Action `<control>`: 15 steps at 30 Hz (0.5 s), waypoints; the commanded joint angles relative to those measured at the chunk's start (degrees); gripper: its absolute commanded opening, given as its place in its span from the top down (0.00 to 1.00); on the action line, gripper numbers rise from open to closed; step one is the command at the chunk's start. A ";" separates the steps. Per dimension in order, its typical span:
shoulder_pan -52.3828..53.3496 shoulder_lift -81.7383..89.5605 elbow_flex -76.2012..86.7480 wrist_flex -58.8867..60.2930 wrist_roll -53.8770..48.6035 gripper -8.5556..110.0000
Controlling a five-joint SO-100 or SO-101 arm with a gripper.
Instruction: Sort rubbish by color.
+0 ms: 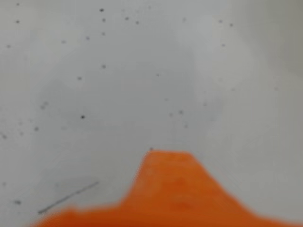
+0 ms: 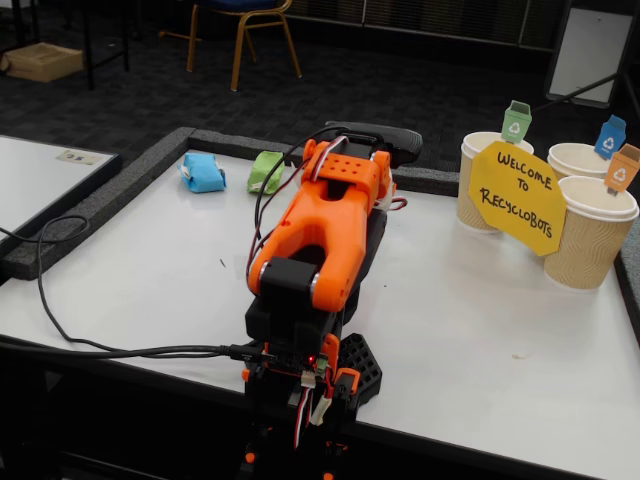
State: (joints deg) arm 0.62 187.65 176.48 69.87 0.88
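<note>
Fixed view, left to right. On the white table (image 2: pixel 480 330), near its far left edge, lies the light blue wad (image 2: pixel 203 172); just beside it to the right lies the green wad (image 2: pixel 267 171), the two close but apart. I see no orange wad in either view. The orange arm (image 2: pixel 325 235) sits folded at centre, its upper end reaching toward the far edge just right of the green wad. At far right stand three paper cups (image 2: pixel 592 232), each with a small coloured tag on its rim, behind a yellow sign (image 2: pixel 517 196).

Wrist view. One blurred orange finger (image 1: pixel 170 184) of the gripper rises from the lower edge over bare, speckled table; no wad is in sight. I cannot tell whether the jaws are apart or together, since the gripper is hidden behind the arm in the fixed view and only a blur shows here.

Handling, as I judge it. Both wads look like crumpled paper: very light, soft, easily squashed, not fragile, and likely to skid on the smooth tabletop if nudged from one side. I would close across the middle of a wad from above, both fingers meeting it together, with modest force. The green wad, nearest the arm, seems the easier first reach.
</note>
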 commanded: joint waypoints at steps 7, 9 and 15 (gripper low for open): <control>2.64 0.70 -14.68 -1.76 0.35 0.93; 3.52 0.70 -17.40 -1.58 0.35 0.93; 3.78 -2.02 -23.20 -2.02 0.26 0.93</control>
State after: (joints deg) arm 3.25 187.65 163.48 69.87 0.88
